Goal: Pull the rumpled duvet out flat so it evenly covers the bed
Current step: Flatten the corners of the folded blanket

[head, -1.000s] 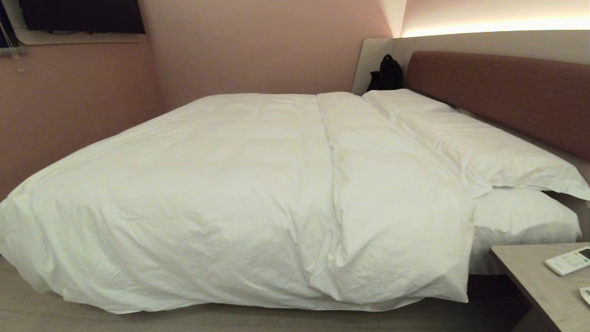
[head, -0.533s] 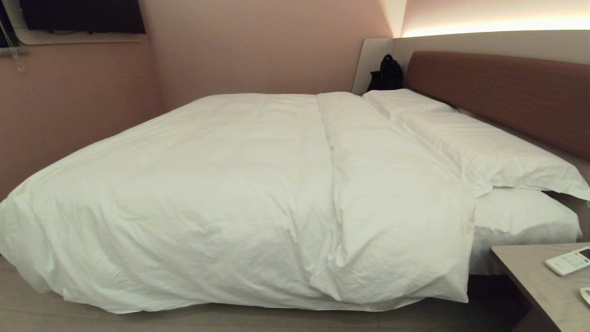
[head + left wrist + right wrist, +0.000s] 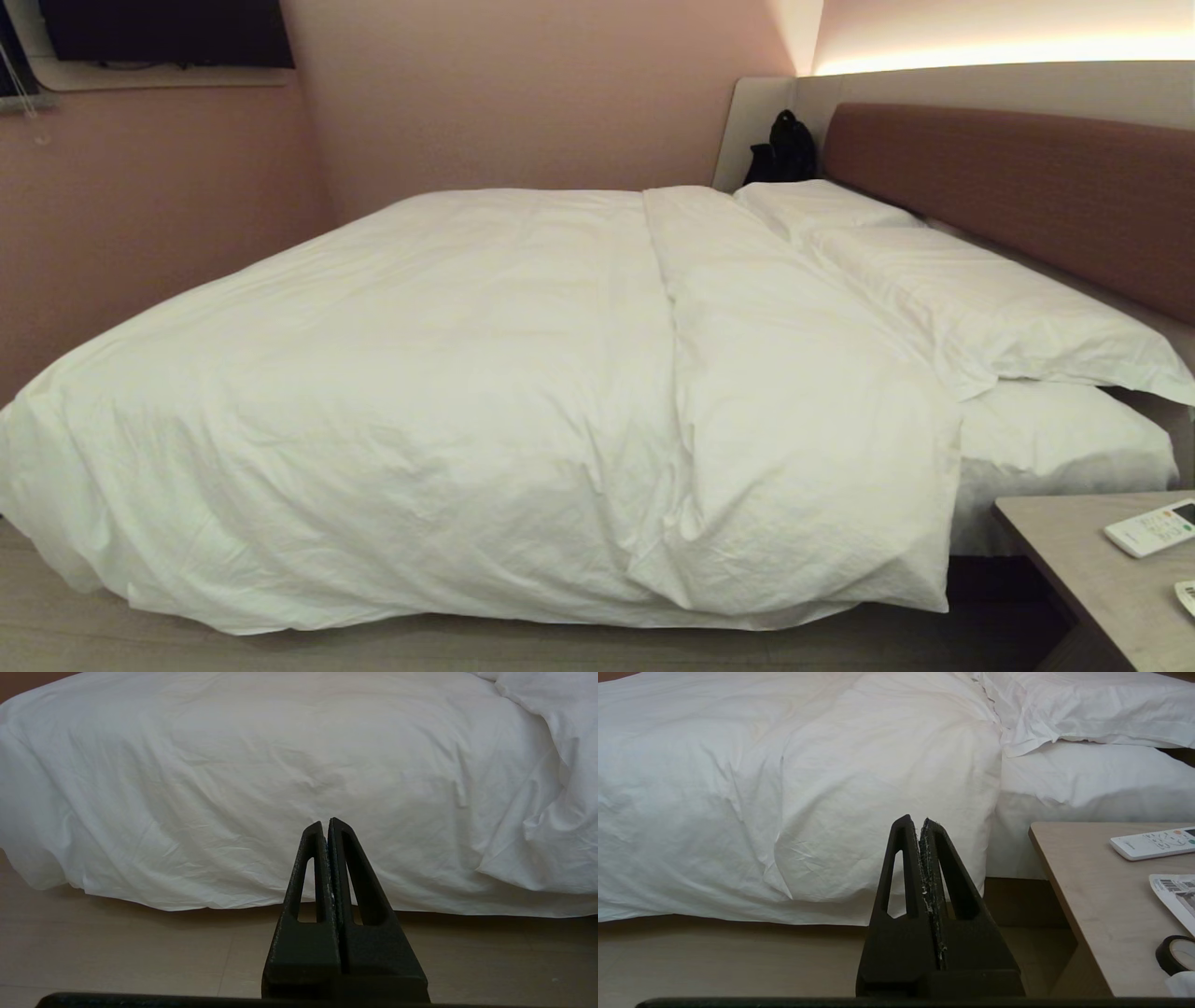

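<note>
The puffy white duvet (image 3: 485, 392) lies spread over the wide low bed (image 3: 1055, 448), its near edge draping toward the floor; left gripper (image 3: 326, 823) and right gripper (image 3: 920, 821) both clenched, empty, near the bedside.

Left gripper (image 3: 326, 822): two matte black fingers (image 3: 308, 868), rough grainy finish, each a tall narrow wedge tapering to a blunt tip. Long slot cut thru each finger, so they read as hollow frames. Both widen into one blocky black base w/ a thin dark bar under it.

Right gripper (image 3: 920, 820): same shape & colour, same slotted fingers (image 3: 899, 868). Inner edges along the seam are scuffed, w/ whitish flecks & fluff stuck on. No cables, screws or markings visible on either.
</note>
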Tool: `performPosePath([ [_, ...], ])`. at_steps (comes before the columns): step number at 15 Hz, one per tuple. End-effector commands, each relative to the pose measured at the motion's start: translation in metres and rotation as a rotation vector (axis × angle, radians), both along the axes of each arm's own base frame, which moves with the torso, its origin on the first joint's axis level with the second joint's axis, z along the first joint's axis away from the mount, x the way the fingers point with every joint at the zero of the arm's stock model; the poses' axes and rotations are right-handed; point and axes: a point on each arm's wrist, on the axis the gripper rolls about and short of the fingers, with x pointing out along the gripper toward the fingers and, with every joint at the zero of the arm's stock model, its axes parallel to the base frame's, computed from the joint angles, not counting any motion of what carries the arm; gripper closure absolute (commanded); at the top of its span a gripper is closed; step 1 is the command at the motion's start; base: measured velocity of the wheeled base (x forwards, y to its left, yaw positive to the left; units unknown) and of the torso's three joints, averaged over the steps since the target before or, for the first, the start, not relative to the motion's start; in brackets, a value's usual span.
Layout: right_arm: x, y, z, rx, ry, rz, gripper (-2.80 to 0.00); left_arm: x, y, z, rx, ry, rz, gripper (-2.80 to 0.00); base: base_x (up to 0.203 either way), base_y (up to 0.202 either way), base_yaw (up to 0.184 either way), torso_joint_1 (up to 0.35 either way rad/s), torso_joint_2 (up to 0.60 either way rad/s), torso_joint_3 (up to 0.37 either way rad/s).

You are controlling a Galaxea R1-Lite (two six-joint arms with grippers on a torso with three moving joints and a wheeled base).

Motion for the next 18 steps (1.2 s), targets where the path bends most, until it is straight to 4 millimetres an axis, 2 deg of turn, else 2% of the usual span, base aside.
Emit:
performPosePath([
  [1,0.0015,-0.0001,-0.0042,0.001,0.01,-0.002,0.0,0.0,0.0,0.0,0.0,-0.001,0.0,0.0,0.0,0.0,0.0,0.0,0.0,0.0],
  [18,0.0028,-0.0014,-0.0085,0.039,0.025,-0.056,0.0,0.0,0.0,0.0,0.0,-0.001,0.0,0.0,0.0,0.0,0.0,0.0,0.0,0.0],
])
